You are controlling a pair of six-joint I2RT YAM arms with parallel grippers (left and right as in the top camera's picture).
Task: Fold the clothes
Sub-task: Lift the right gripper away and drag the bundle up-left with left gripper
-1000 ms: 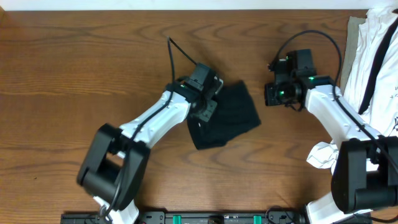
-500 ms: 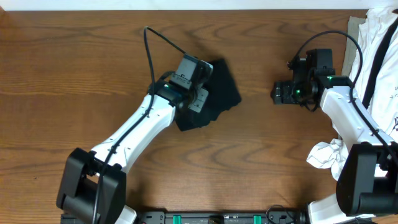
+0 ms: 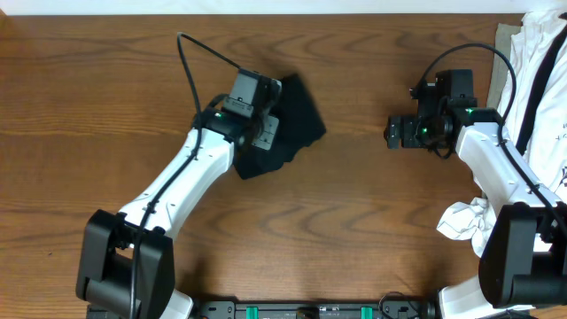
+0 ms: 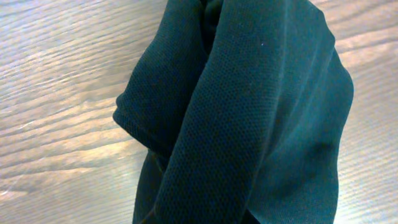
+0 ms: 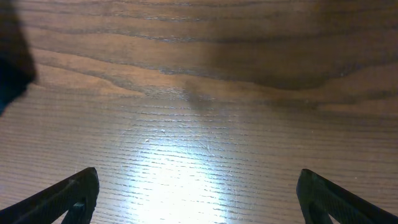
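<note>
While the dark green garment [image 3: 297,120] hangs from the left gripper over the middle of the wooden table [image 3: 106,89], the folding job looks like it has hardly begun. The left gripper [image 3: 268,124] sits at the left edge of the garment. In the left wrist view the garment [image 4: 249,124] fills about half the picture, so the fingers are hidden. The thick rolls of cloth rise right up to the camera, so it looks as if the fingers are pinched on the garment. The right gripper [image 3: 394,133] hangs over bare wood, well apart from the garment, and its fingers [image 5: 74,190] are spread wide with nothing between them. No neat fold can be seen yet. The garment probably needs to be laid flat first and then folded. A pile of white clothes [image 3: 536,80] waits at the right edge, and one small white bundle [image 3: 461,217] lies near the right arm, so much work is left.
</note>
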